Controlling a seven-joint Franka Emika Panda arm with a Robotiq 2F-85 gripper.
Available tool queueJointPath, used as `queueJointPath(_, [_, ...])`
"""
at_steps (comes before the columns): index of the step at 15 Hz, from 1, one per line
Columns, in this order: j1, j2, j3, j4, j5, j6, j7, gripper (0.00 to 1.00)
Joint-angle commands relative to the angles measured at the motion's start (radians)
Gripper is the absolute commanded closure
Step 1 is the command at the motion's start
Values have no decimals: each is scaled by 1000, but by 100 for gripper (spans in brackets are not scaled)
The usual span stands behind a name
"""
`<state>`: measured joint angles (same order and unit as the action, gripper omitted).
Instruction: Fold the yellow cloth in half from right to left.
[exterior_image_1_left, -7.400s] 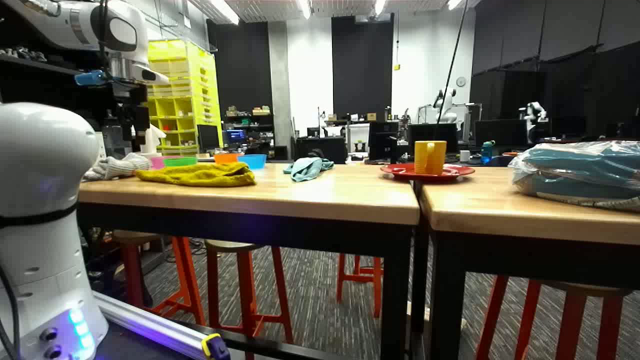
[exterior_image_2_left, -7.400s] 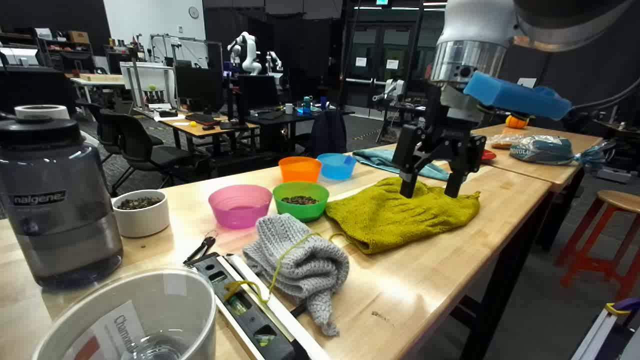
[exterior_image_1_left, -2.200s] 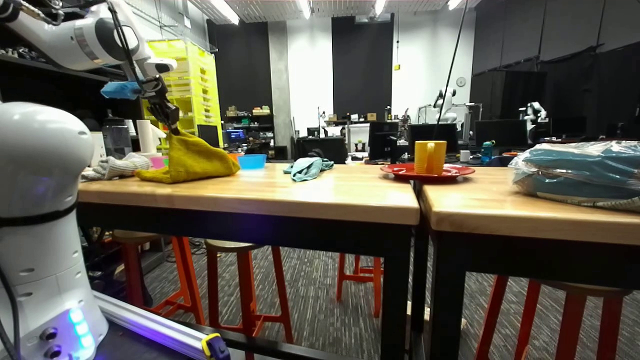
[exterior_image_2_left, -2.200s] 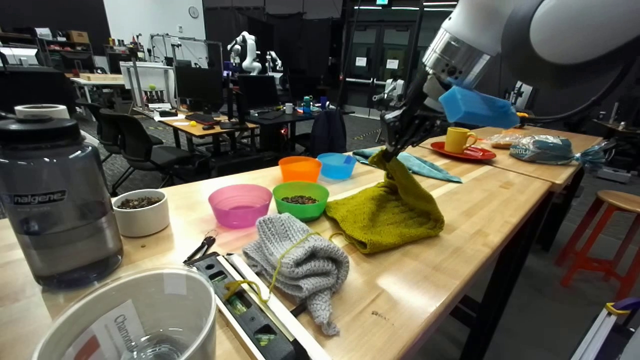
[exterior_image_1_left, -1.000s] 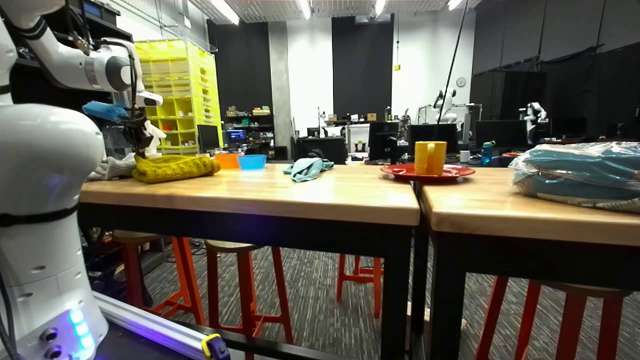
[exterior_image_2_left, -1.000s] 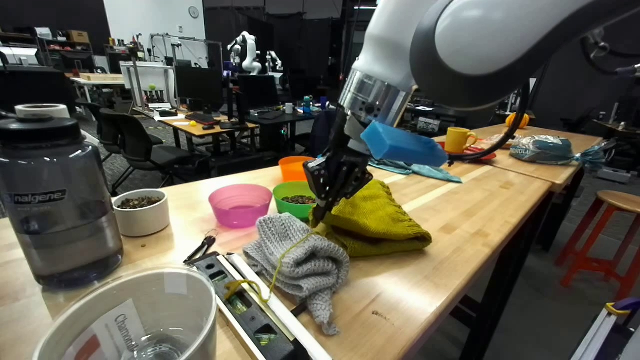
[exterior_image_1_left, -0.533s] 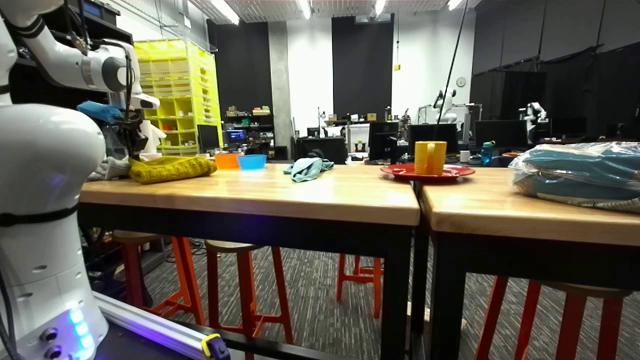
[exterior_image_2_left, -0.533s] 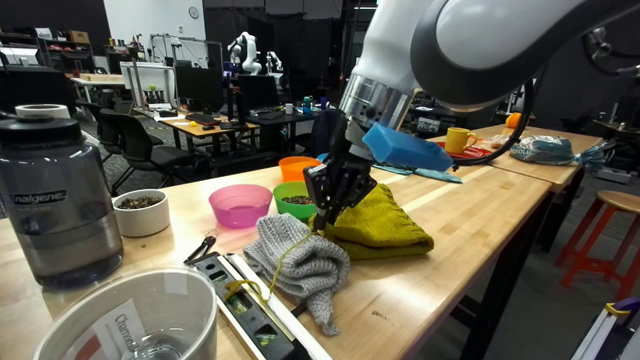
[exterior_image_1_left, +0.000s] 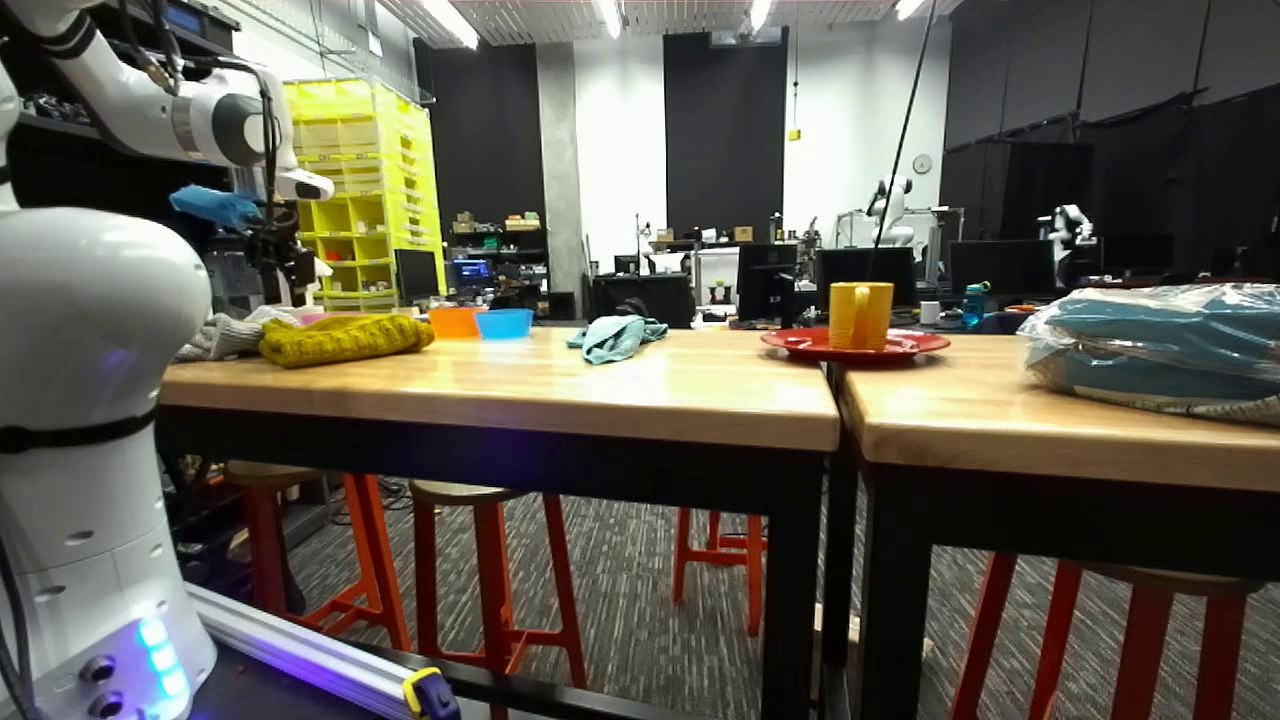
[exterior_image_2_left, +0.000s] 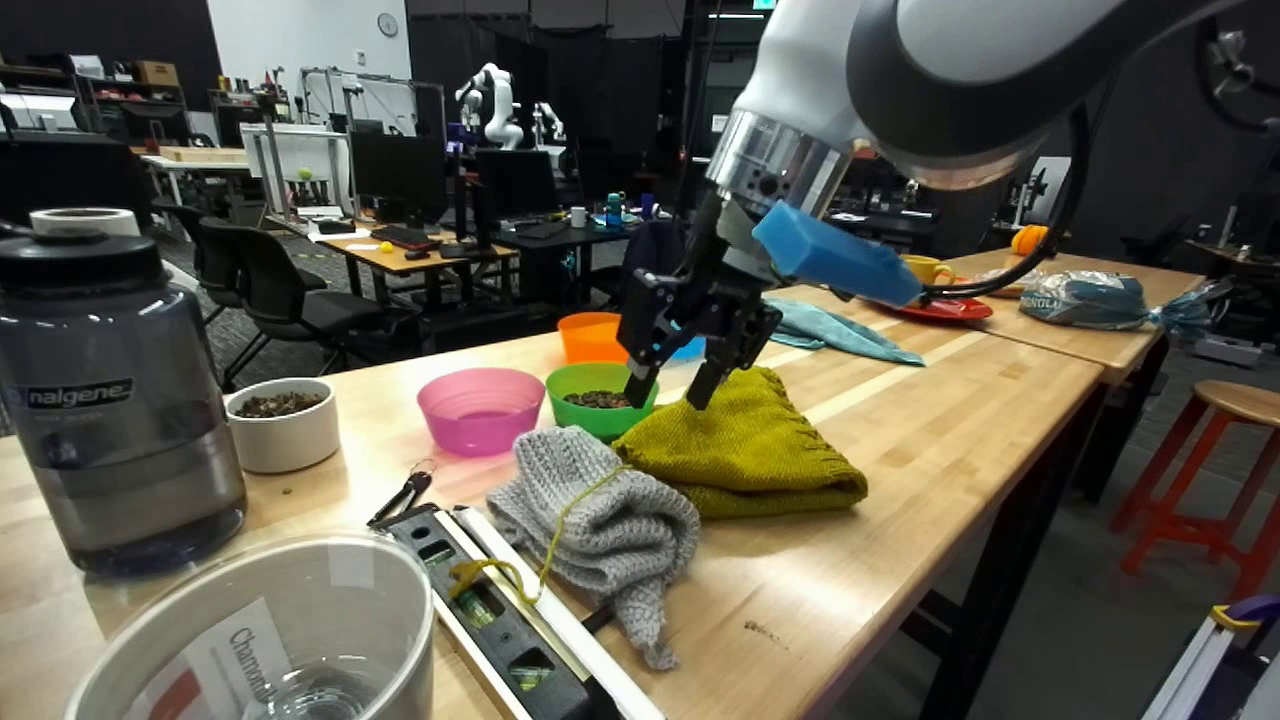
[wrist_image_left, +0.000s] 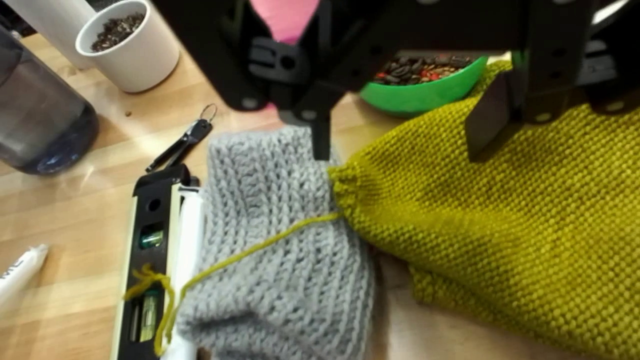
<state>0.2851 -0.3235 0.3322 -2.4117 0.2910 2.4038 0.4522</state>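
Gripper (exterior_image_2_left: 668, 397), newly released and lifted just clear, hangs over the yellow cloth (exterior_image_2_left: 750, 445), which lies doubled near the edge of the desk (exterior_image_2_left: 950, 430) by the robot's base (exterior_image_1_left: 105, 600), one tip against the grey knit (wrist_image_left: 290, 270), so the fold looks essentially made.

In the wrist view, the right edge cuts the yellow cloth (wrist_image_left: 505, 225), the lower edge cuts the grey cloth (wrist_image_left: 280, 250), and the gripper (wrist_image_left: 399, 156) hides much of the pink bowl (wrist_image_left: 285, 17). In an exterior view, it covers most of the blue bowl (exterior_image_2_left: 690, 350).
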Motion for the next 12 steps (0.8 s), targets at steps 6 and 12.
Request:
queueJointPath(6, [-17,-195,-89,-135,38,-117,-42,0])
queueJointPath(12, [-47,-273,-135,-220,43,-141,-52,0])
